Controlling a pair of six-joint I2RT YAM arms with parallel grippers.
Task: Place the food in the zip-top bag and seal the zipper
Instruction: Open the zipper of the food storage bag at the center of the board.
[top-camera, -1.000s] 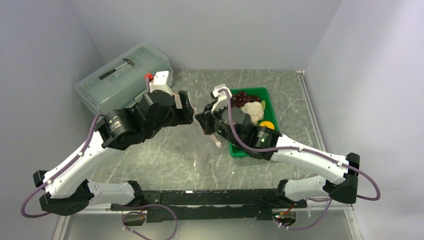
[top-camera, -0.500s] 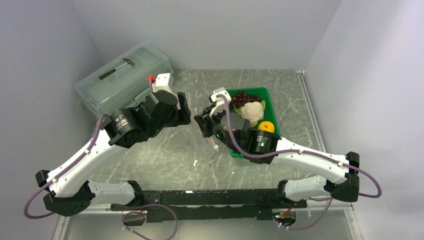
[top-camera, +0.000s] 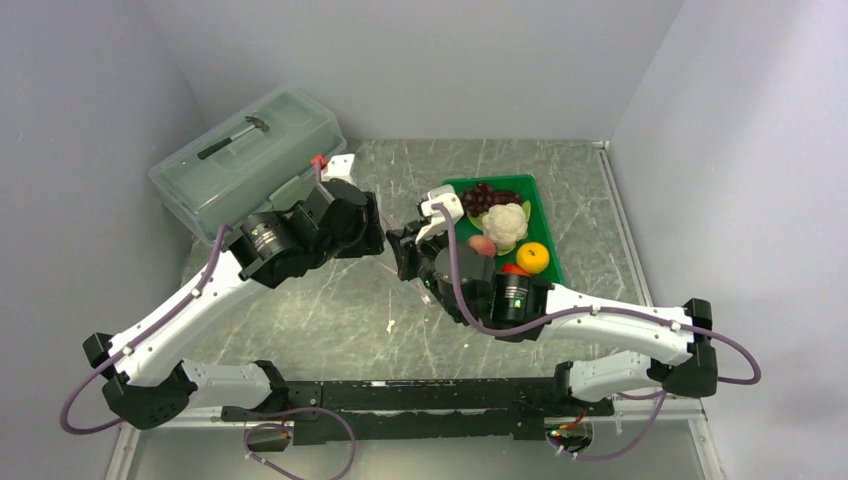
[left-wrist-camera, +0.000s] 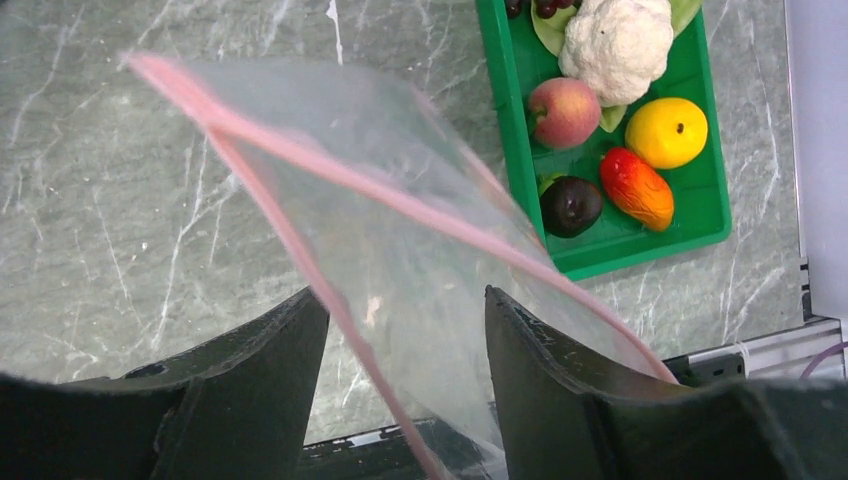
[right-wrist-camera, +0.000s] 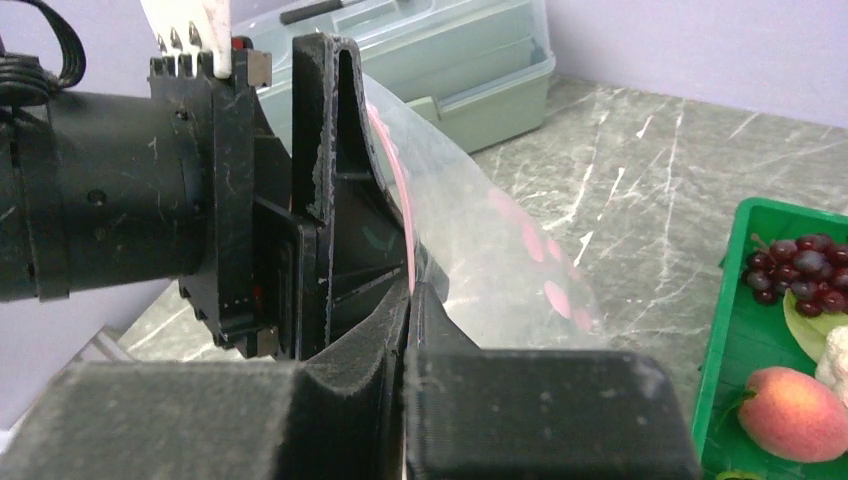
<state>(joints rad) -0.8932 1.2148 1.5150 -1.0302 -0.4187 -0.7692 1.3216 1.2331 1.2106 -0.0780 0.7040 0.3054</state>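
Pale lilac walls (top-camera: 400, 60) enclose a green-veined marble desk (top-camera: 330, 300). Mid-frame from above, the right gripper (right-wrist-camera: 410, 290) is clamped on the pink zipper (left-wrist-camera: 330, 170) of the bag (left-wrist-camera: 400, 230), holding it aloft. This probably lets the left gripper (left-wrist-camera: 405, 300), fingers apart astride it, take the other lip. Food (left-wrist-camera: 615, 45) sits in the tray (left-wrist-camera: 515, 130), upper right.

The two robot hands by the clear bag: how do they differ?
The left hand has its fingers apart, with the zip-top bag passing between them; the right hand is shut tight on that bag's edge. The left hand points slantwise, down and across towards the right one; the right hand points sideways, towards the left one. Both are black and two-fingered.
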